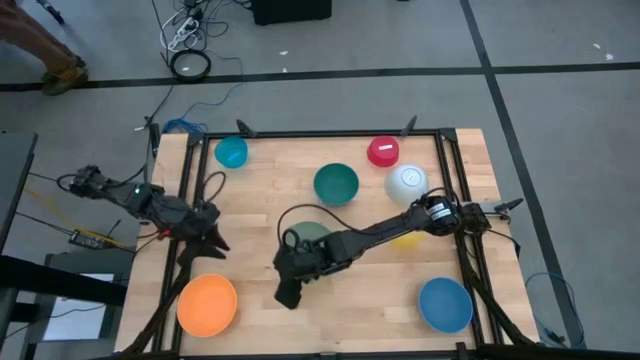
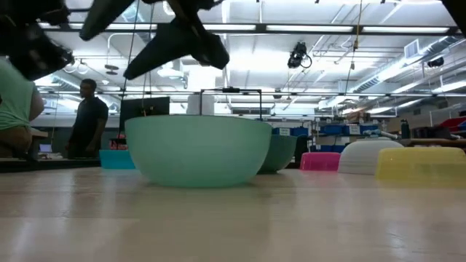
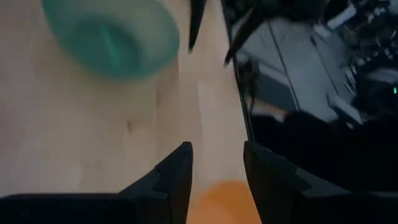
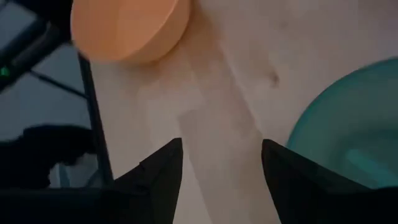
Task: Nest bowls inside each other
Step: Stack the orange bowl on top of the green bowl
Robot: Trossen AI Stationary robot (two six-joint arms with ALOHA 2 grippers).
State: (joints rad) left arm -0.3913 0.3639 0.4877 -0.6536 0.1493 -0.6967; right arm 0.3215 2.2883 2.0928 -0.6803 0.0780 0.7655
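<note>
Eight bowls show on the tabletop (image 1: 270, 190) and none is nested yet, as we read it. Orange bowl (image 1: 207, 304) sits at the near left corner, blue bowl (image 1: 445, 304) at the near right, small light blue bowl (image 1: 231, 152) at the far left, red bowl (image 1: 383, 151) upside down by the far edge with the white bowl (image 1: 406, 182) just beside it, also upside down, teal bowl (image 1: 336, 184) open side up near the middle. A pale green bowl (image 1: 312, 234) lies mid-table, mostly under the right arm, and a yellow bowl (image 1: 406, 238) peeks out beneath that arm too. Right gripper (image 1: 289, 292) hangs over bare wood between the green and orange bowls, fingers apart, nothing between them; we judge it is placed to go for one of those two. Left gripper (image 1: 214, 247) hovers near the left edge above the orange bowl, fingers apart and empty, on the move. The two arms are near each other here, so they could clash over the orange bowl. Cables and a frame run along the table edges. A person stands well back in the room.
</note>
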